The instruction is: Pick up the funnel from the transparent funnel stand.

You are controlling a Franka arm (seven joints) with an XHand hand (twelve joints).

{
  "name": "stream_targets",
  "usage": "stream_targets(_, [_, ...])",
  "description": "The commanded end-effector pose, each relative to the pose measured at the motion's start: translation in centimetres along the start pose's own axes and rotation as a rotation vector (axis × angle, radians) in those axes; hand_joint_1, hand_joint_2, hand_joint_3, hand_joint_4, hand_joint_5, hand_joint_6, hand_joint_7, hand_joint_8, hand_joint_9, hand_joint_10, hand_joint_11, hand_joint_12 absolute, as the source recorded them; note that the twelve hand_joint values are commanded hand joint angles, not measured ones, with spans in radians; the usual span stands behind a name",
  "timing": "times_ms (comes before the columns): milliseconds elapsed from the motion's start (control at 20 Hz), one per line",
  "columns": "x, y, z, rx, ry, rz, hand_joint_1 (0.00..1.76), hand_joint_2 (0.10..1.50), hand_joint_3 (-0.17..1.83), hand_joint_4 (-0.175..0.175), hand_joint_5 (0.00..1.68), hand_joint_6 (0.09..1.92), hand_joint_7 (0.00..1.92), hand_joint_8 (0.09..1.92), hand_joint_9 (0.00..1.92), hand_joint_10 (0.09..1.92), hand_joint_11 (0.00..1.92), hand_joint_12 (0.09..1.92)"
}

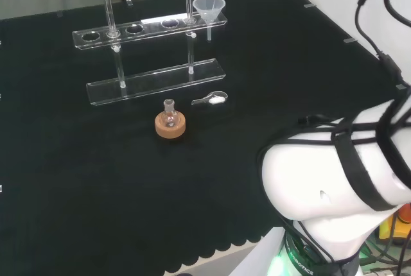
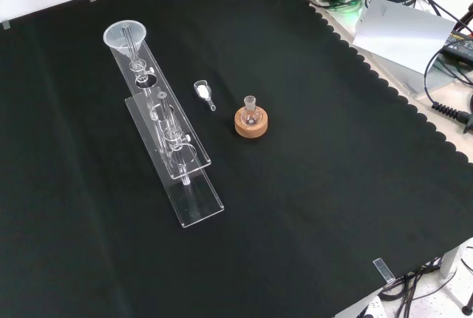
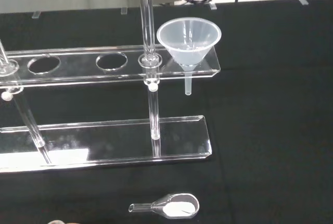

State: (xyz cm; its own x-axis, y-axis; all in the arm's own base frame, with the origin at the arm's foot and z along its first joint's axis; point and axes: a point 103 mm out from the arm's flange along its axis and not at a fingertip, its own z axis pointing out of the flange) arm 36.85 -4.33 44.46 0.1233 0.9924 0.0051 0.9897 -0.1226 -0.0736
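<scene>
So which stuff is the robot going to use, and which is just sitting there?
For the job:
clear plastic funnel
transparent funnel stand

Just lying about:
small glass flask in a cork ring
little clear scoop holding white powder

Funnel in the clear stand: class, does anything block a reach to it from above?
Nothing visible covers the funnel; it sits in the end hole of the stand's top shelf. The nearest thing is the stand's upright post, just beside it.
</scene>
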Motion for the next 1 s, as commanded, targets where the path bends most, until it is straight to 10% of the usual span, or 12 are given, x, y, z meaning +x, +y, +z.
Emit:
stream_targets(50, [-2.3, 9.6, 2.7, 0.022, -0.007, -0.021, 0.2, 1.08, 0.28, -0.028, 0.32, 0.09, 0.25, 0.63, 0.43, 0.63, 0.2, 1.37])
stream_targets(1000, [-2.7, 18.8, 9.2, 0.135, -0.056, -0.097, 0.55, 0.92, 0.22, -0.039, 0.34, 0.09, 0.3, 0.69, 0.53, 0.63, 0.34, 1.35])
